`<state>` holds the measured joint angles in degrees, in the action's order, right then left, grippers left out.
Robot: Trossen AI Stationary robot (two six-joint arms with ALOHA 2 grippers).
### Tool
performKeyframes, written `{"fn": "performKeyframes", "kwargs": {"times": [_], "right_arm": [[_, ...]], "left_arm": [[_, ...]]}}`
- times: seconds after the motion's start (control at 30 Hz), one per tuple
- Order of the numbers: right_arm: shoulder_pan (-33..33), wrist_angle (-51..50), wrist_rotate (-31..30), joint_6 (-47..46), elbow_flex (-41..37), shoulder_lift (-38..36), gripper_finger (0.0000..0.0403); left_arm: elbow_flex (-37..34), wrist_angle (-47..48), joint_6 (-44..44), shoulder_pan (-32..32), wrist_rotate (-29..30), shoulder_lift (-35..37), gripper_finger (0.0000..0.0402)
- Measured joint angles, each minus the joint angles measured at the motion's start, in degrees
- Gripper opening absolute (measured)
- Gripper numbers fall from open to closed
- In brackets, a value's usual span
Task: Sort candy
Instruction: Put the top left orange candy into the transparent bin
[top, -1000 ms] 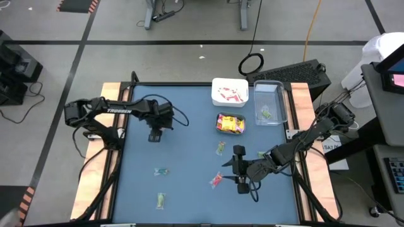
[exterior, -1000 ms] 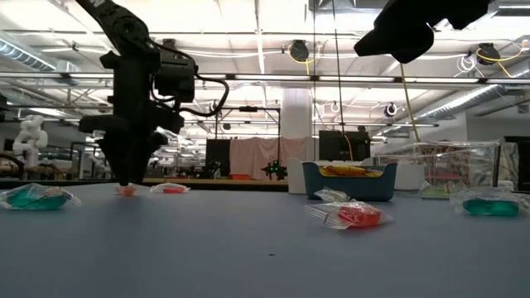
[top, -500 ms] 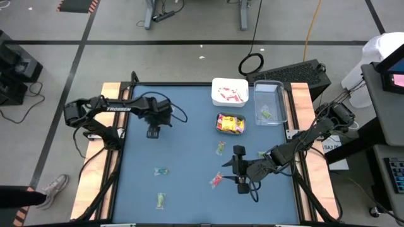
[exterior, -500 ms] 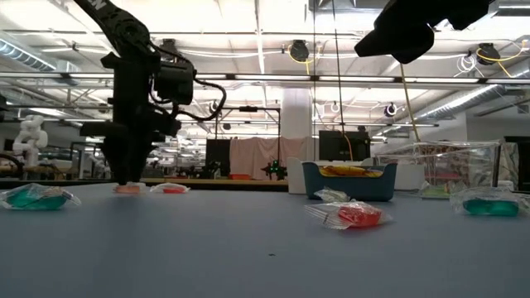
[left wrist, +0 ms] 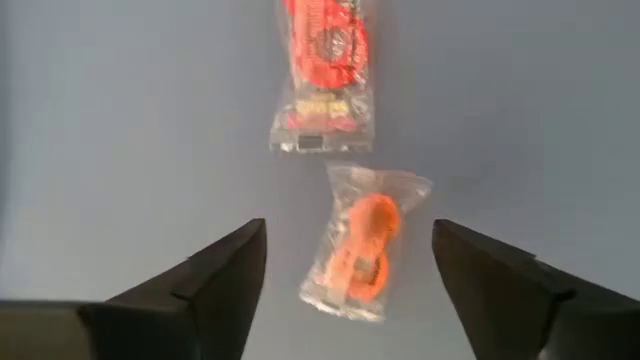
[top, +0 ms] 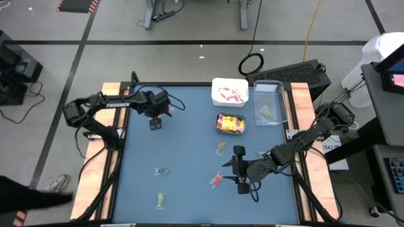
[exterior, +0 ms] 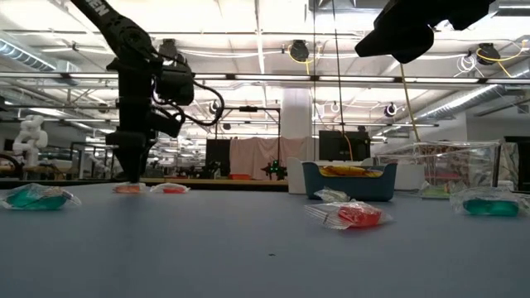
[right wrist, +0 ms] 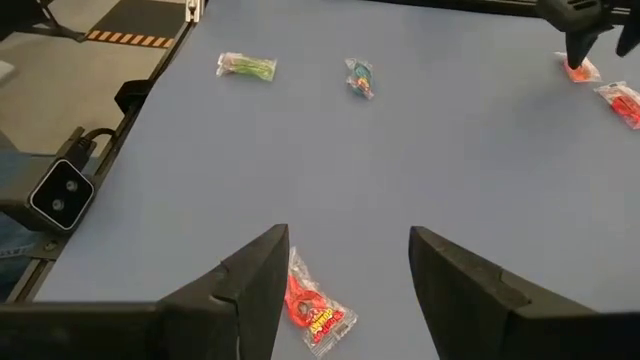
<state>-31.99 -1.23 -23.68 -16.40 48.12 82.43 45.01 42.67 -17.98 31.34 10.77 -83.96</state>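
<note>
Currently the left gripper (left wrist: 345, 285) hangs with fingers spread, empty, over a small orange clear-wrapped candy (left wrist: 362, 246) on the blue table (top: 183, 164) (a red packet (left wrist: 322, 60) lies just beyond). Closing off-centre could nudge it away.

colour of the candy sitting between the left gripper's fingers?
Orange, in a clear wrapper. Shows best in the left wrist view, lying on the table between the open left gripper.

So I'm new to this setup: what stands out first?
Wrapped candies lie scattered on the blue table. The left claw hangs open over an orange candy at the far left. The right claw hovers open by a red candy; three tubs line the far edge.
</note>
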Motion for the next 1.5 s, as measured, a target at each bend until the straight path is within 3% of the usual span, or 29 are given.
{"fn": "performKeyframes", "kwargs": {"times": [0.23,0.37,0.6,1.07,1.5], "right_arm": [[0.00,-0.09,0.00,0.00,0.00,0.00,0.0198],[0.00,-0.04,0.00,0.01,0.00,0.00,0.0198],[0.00,0.09,0.00,0.00,0.00,0.00,0.0198],[0.00,0.17,-0.26,-0.96,-0.01,0.02,0.0198],[0.41,7.31,-0.81,1.71,-0.03,6.14,0.0198]], "left_arm": [[-0.54,0.34,-3.54,3.46,-3.96,-1.35,0.0289],[-0.54,1.00,-3.41,3.79,-9.97,-3.55,0.0264],[-0.24,0.98,-2.54,2.35,-10.71,-7.21,0.0208],[-0.60,1.55,8.68,-8.43,-12.09,1.29,0.0087],[-0.58,-1.14,14.63,-17.18,-12.19,8.38,0.0058]]}}
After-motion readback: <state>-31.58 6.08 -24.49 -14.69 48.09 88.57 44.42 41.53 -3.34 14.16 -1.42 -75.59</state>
